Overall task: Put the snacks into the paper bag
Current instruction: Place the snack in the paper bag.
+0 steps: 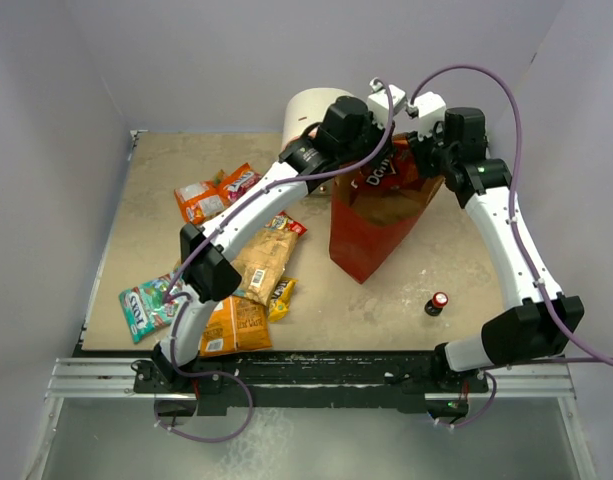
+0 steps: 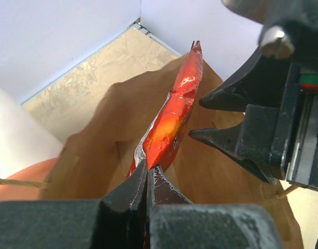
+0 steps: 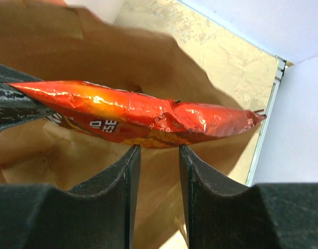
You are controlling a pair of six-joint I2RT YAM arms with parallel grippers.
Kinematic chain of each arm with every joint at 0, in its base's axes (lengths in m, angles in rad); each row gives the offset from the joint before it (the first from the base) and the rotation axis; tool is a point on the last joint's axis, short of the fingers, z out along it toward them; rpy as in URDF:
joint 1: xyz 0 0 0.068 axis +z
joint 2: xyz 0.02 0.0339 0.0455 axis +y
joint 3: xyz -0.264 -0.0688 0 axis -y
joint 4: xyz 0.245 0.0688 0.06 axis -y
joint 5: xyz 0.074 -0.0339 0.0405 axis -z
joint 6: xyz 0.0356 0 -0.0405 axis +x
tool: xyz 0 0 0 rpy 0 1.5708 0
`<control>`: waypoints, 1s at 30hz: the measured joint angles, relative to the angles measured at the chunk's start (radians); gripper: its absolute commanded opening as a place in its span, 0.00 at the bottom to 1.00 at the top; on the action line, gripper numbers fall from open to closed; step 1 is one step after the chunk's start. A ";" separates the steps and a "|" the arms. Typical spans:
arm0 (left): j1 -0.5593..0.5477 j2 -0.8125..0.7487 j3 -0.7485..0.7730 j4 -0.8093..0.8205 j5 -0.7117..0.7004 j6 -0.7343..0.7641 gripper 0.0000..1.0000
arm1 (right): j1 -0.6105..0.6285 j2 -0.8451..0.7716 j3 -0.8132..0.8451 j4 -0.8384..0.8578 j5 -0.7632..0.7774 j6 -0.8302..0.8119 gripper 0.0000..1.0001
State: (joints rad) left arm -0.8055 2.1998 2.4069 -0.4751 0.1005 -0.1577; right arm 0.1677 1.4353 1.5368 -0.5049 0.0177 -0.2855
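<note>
Bottom centre, the left gripper point(image 2: 147, 177) pinched the red chip bag point(image 2: 171, 122) (hanging over the paper bag point(image 2: 91, 155)); the right gripper point(image 3: 159, 155) gaped just beside it.

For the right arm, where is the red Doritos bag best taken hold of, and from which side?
Probably the flat crimped end of the red Doritos bag opposite the left gripper, which is shut on the other end. The right gripper should come from its own side, jaws turned to close across the thin seam.
</note>
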 measured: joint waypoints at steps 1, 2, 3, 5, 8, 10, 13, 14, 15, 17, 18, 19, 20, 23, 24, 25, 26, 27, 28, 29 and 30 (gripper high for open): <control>0.000 -0.005 -0.016 0.010 -0.005 -0.001 0.00 | 0.000 0.000 0.000 -0.008 0.000 -0.001 0.39; 0.000 -0.008 -0.025 0.016 -0.009 -0.005 0.00 | -0.001 0.000 0.000 -0.015 0.000 -0.001 0.39; 0.000 -0.014 -0.040 0.023 -0.018 -0.009 0.00 | -0.002 0.000 0.000 -0.020 0.000 -0.001 0.39; 0.002 -0.018 -0.060 0.022 -0.030 -0.010 0.00 | -0.005 0.000 0.003 -0.018 -0.005 0.000 0.39; 0.006 -0.018 -0.098 0.016 -0.039 -0.015 0.00 | -0.005 -0.003 0.016 -0.013 -0.008 0.001 0.39; 0.006 -0.018 -0.118 0.009 -0.046 -0.015 0.00 | -0.005 -0.004 0.022 -0.009 -0.007 0.002 0.39; 0.007 -0.018 -0.149 0.013 -0.052 -0.015 0.00 | -0.005 -0.005 0.023 -0.008 -0.004 0.002 0.39; 0.007 -0.018 -0.158 0.015 -0.052 -0.015 0.00 | -0.005 -0.005 0.023 -0.008 -0.003 0.002 0.39; 0.007 -0.018 -0.173 0.019 -0.052 -0.016 0.00 | -0.005 -0.005 0.023 -0.008 -0.002 0.003 0.39; 0.007 -0.018 -0.201 0.020 -0.052 -0.017 0.00 | -0.005 -0.005 0.023 -0.008 0.000 0.005 0.39; 0.006 -0.018 -0.214 0.022 -0.052 -0.019 0.00 | -0.006 -0.005 0.023 -0.009 0.000 0.005 0.39; 0.006 -0.018 -0.229 0.026 -0.051 -0.023 0.00 | -0.006 -0.005 0.023 -0.009 0.000 0.006 0.39; 0.006 -0.018 -0.242 0.029 -0.050 -0.025 0.01 | -0.006 -0.005 0.023 -0.009 0.000 0.006 0.40; 0.006 -0.018 -0.278 0.040 -0.044 -0.030 0.02 | -0.007 -0.005 0.023 -0.010 0.000 0.006 0.40; 0.006 -0.018 -0.287 0.043 -0.042 -0.032 0.02 | -0.007 -0.005 0.023 -0.010 0.000 0.006 0.40; 0.006 -0.018 -0.298 0.047 -0.040 -0.033 0.03 | -0.007 -0.005 0.023 -0.010 0.000 0.006 0.40; 0.006 -0.018 -0.306 0.051 -0.037 -0.034 0.05 | -0.007 -0.005 0.023 -0.010 0.000 0.006 0.40; 0.006 -0.018 -0.312 0.053 -0.034 -0.033 0.08 | -0.007 -0.005 0.023 -0.010 0.000 0.006 0.40; 0.006 -0.018 -0.320 0.056 -0.030 -0.034 0.11 | -0.007 -0.005 0.023 -0.011 0.000 0.006 0.40; 0.006 -0.018 -0.324 0.061 -0.027 -0.033 0.14 | -0.007 -0.005 0.023 -0.012 0.000 0.006 0.40; 0.006 -0.018 -0.328 0.067 -0.024 -0.034 0.17 | -0.007 -0.005 0.023 -0.012 0.000 0.006 0.40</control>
State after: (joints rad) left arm -0.7990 2.1815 2.0792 -0.4080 0.0765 -0.1913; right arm 0.1604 1.4307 1.5597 -0.5171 0.0177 -0.2794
